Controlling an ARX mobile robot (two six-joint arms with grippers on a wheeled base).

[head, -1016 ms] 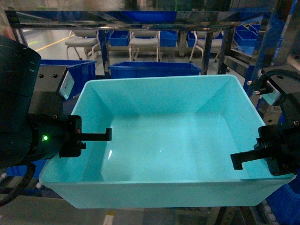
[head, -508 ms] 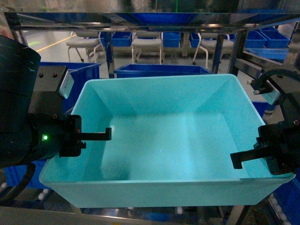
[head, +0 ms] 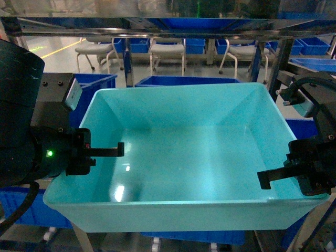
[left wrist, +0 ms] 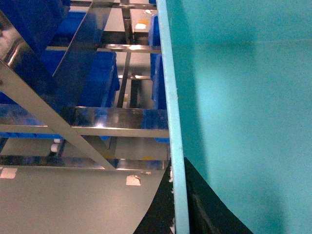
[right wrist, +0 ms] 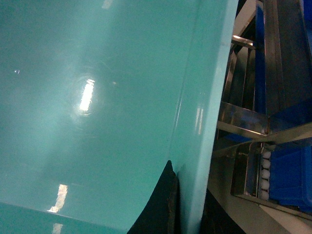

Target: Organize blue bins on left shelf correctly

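The light turquoise blue bin fills the middle of the head view, empty and held level in the air. My left gripper is shut on its left wall, one finger inside the tub. My right gripper is shut on the right wall. In the left wrist view the bin's rim runs between my left gripper's dark fingers. The right wrist view shows the bin wall pinched by my right gripper. The left shelf's steel bars cross above and behind the bin.
Dark blue ribbed crates sit behind the bin, and another lies below at the left. White chairs stand further back. Steel rails and a white roller track lie close beside the bin's walls.
The bin and both grippers keep their place in the head view. The rack posts and crates behind have slid right and down, and blue crates now show under the bin.
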